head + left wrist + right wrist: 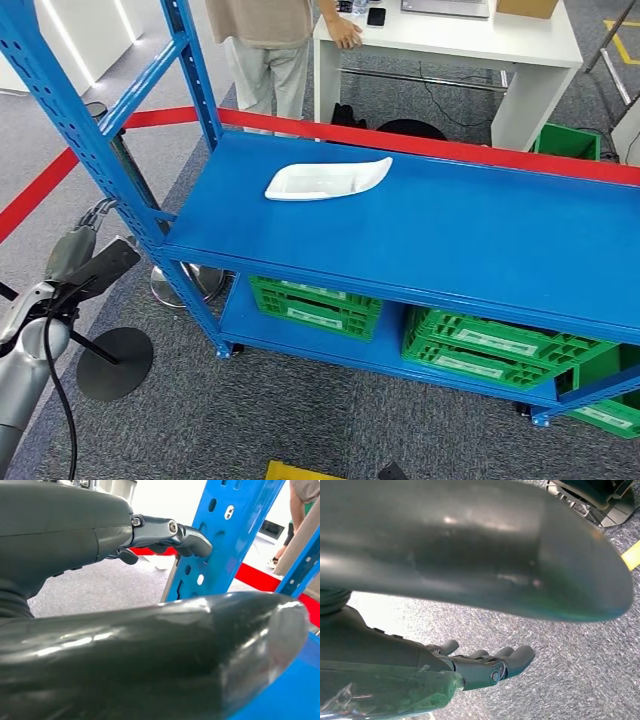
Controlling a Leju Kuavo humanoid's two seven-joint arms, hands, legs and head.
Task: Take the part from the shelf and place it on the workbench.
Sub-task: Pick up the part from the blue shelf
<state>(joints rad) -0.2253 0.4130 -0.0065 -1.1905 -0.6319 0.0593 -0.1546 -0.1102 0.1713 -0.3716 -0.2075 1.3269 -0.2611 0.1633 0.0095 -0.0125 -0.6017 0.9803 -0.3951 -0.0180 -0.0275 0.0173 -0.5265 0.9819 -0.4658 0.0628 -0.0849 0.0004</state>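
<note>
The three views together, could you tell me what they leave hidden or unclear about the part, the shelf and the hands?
- Head view: the white part lies on the blue shelf; its underside is hidden.
- Head view: green crates below are partly covered by the shelf board.
- Left wrist view: the left hand has its thumb blocking the shelf surface.
- Right wrist view: the right hand hangs over carpet, its thumb blurred.
- Head view: the person is cut off by the top edge.

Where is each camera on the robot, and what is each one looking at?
Head view: high on the body, looking down at the blue shelf with the white part; left hand shows.
Left wrist view: behind the left hand, facing the shelf post.
Right wrist view: behind the right hand, facing grey carpet.
Shared: head and left wrist views both show the shelf post.
</note>
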